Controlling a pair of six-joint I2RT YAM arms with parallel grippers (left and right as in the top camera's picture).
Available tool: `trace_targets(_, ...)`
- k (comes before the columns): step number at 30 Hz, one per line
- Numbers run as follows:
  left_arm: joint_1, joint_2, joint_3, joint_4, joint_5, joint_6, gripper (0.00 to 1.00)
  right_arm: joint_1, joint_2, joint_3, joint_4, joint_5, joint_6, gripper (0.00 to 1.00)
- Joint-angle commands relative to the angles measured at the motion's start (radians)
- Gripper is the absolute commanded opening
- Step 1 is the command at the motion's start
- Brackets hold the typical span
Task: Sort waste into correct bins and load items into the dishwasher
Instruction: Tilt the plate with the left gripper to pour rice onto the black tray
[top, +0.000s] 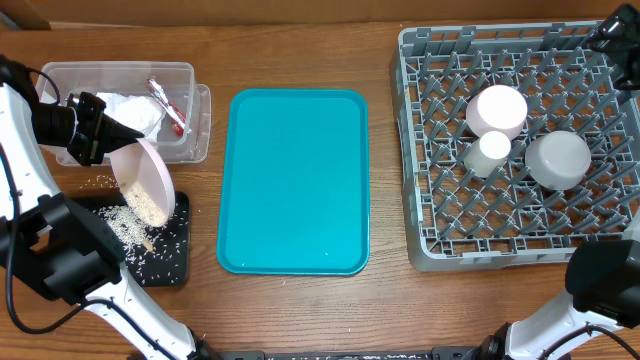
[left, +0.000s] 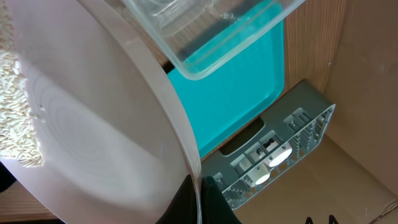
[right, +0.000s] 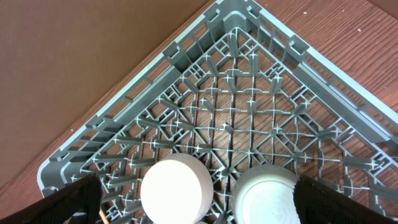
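Plate (left: 93, 143): near left, tipped steeply over the black tray (top: 172, 268). Its rim is clamped in the left gripper (top: 108, 138).
Rice crumbs (top: 150, 207): some cling to the plate's low edge, more lie scattered on the black tray, and a few are on the table just beside it.
Clear tub (top: 60, 72): far left, holding the napkin (top: 135, 110) and wrapper (top: 168, 108).
Teal tray (top: 295, 180): centre, between the bins and the dish rack (top: 430, 200).
Dish rack contents: pale bowl (top: 497, 110), grey bowl (top: 558, 158) and cup (top: 490, 152), all upside down and close together.
Right gripper (top: 612, 30): over the rack's far right corner, fingers spread wide, holding nothing.
Step in hand: probably tipping the food scraps off the plate into the black tray.
Next move: likely shed the last grains, then carry the plate right, over the teal tray, and stand it among free pegs. This calls for a firm hold on the rim.
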Motion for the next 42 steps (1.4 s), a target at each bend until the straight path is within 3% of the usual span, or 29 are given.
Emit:
trace_targets(1, 0.019, -0.063, -0.028, -0.006, 0.029, 0.008, 0.04, -0.002, -0.005, 0.003, 0.005, -0.006, 0.005, 1.0)
trace_targets(14, 0.067, -0.088, -0.136, -0.006, 0.034, 0.035, 0.04, -0.002, -0.005, 0.003, 0.005, -0.006, 0.005, 1.0)
trace_targets(19, 0.113, -0.088, -0.143, -0.006, 0.128, 0.127, 0.04, -0.002, -0.005, 0.003, 0.005, -0.006, 0.005, 1.0)
trace_targets(42, 0.195, -0.087, -0.149, -0.006, 0.184, 0.194, 0.04, -0.002, -0.005, 0.003, 0.005, -0.006, 0.005, 1.0)
